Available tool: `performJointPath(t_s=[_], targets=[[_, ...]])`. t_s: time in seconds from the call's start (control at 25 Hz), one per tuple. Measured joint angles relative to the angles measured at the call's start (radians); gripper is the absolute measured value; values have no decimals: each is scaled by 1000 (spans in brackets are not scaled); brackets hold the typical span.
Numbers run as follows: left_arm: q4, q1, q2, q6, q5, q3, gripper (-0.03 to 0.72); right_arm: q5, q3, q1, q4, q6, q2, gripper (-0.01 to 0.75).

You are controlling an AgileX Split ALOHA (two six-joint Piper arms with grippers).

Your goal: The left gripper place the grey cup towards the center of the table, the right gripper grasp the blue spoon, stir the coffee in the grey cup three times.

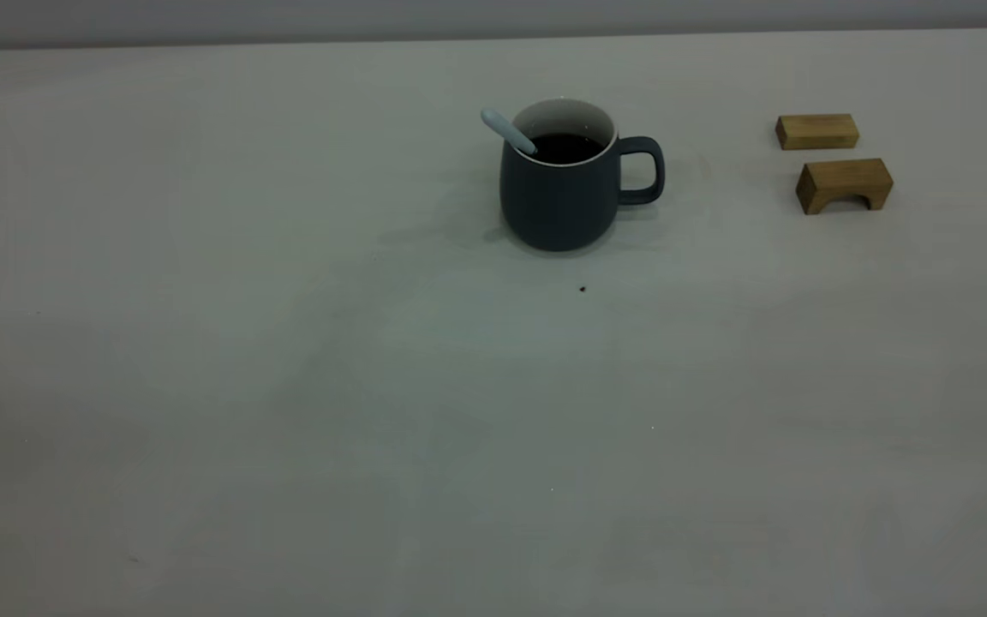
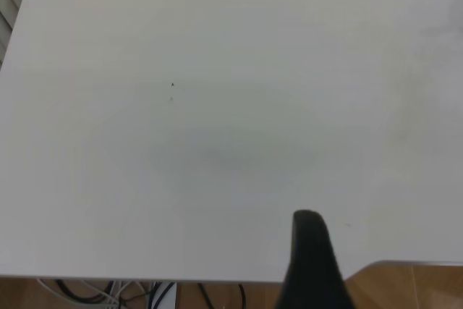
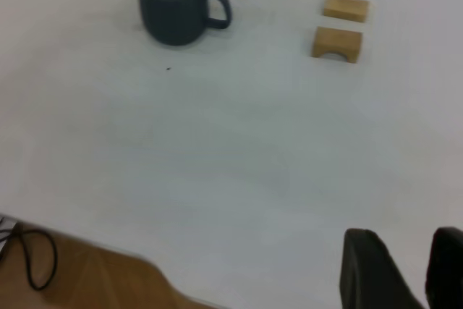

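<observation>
Over the near edge of the surface [image 3: 239, 179], the right gripper [image 3: 412, 269] is seen partly closed; the left gripper's state cannot be told. Well apart, the grey cup [image 1: 560, 188] holds coffee [image 1: 565, 147] and the blue spoon [image 1: 508, 131], beside two wooden blocks [image 1: 843, 183].

Exterior view is dim and flat: the worktop [image 1: 288, 386] reads grey-green, darker toward the near corners. Light is soft and diffuse, no glare. The cup [image 1: 558, 201] throws only a faint smudge of shadow to its left and a thin one under the handle. The blocks [image 1: 832, 163] barely shade the surface. Focus is acceptable, edges slightly soft. Both wrist views are much brighter, the worktop close to washed out. The near gripper fingers [image 3: 372, 273] are blurred dark shapes; in the left wrist view a finger [image 2: 312, 265] is equally out of focus.
</observation>
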State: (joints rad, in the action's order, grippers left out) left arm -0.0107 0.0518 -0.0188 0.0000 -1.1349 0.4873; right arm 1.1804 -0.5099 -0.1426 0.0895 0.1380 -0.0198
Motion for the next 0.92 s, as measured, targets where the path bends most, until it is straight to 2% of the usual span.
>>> performJointPath(t_s=[0.2, 0.92], targets=[[0, 0, 0, 0, 0, 0, 585, -8, 3, 92, -14, 0, 1, 236], [0, 0, 0, 0, 0, 0, 585, -44, 40, 94, -14, 2, 1, 237]])
